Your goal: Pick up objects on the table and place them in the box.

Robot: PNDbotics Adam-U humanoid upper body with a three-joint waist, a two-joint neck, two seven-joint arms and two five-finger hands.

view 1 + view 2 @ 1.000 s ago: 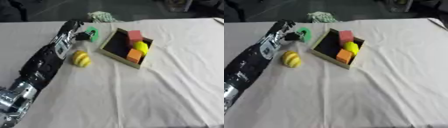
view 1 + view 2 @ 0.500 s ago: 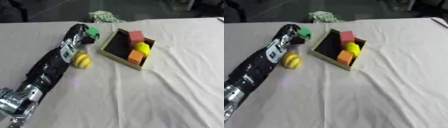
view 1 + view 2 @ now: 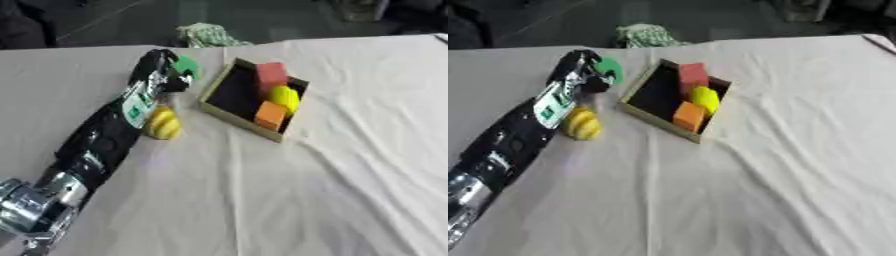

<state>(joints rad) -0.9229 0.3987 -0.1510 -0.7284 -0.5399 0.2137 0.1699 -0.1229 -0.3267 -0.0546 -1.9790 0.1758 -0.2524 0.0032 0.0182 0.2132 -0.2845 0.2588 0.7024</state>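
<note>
My left hand [image 3: 163, 69] is at the back left of the table, its fingers curled round a green object [image 3: 186, 65] held just left of the box. The wooden box [image 3: 215, 105] has a dark floor and holds a red block [image 3: 270, 75], a yellow rounded piece [image 3: 284, 97] and an orange block [image 3: 270, 114]. A yellow ribbed object [image 3: 164, 124] lies on the white cloth beside my left forearm, left of the box. My right hand shows in neither view.
A green-and-white crumpled cloth [image 3: 205, 36] lies at the table's far edge behind the box. The white tablecloth [image 3: 332, 185] is wrinkled to the right and in front of the box. A dark floor lies beyond the far edge.
My left hand has closed further round the green object. The camera has also shifted a little.
</note>
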